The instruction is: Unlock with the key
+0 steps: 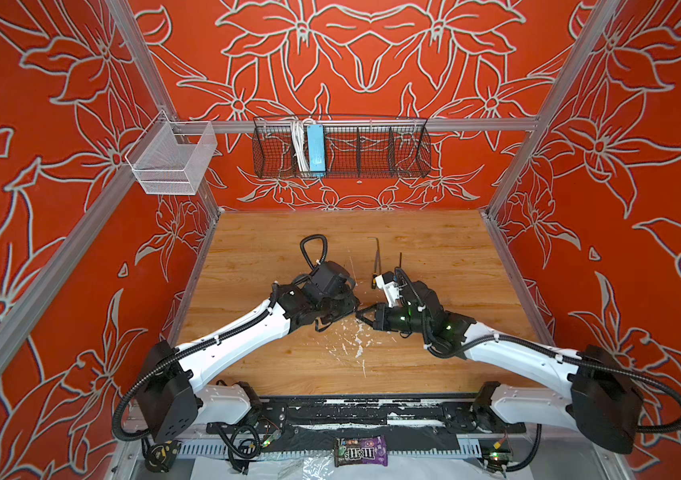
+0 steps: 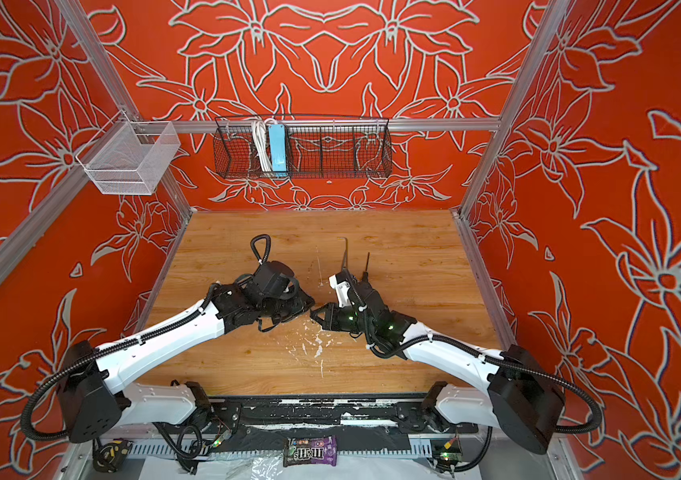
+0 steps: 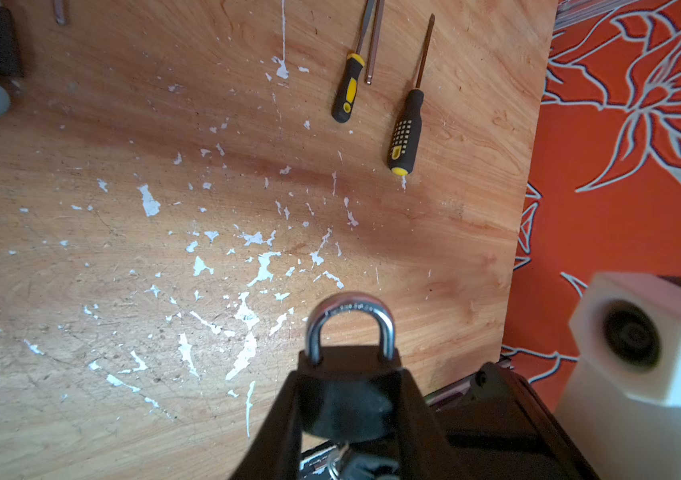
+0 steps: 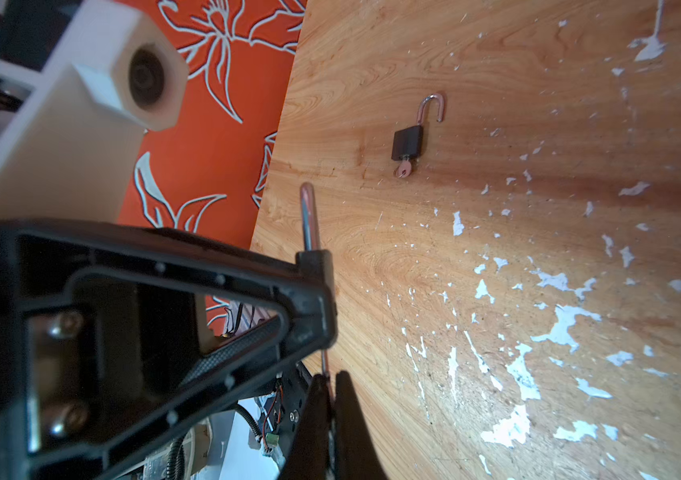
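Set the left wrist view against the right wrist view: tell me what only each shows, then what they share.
Only the left wrist view: a yellow-handled screwdriver, a black-handled screwdriver and a hex key lying together, and the closed shackle of the held padlock face-on.
Only the right wrist view: the spare padlock whole, shackle swung open; the left wrist view catches only its keyed end.
Both: the padlock clamped in the left tool, the key at its base pinched by the shut right tool, and the chipped wooden table.
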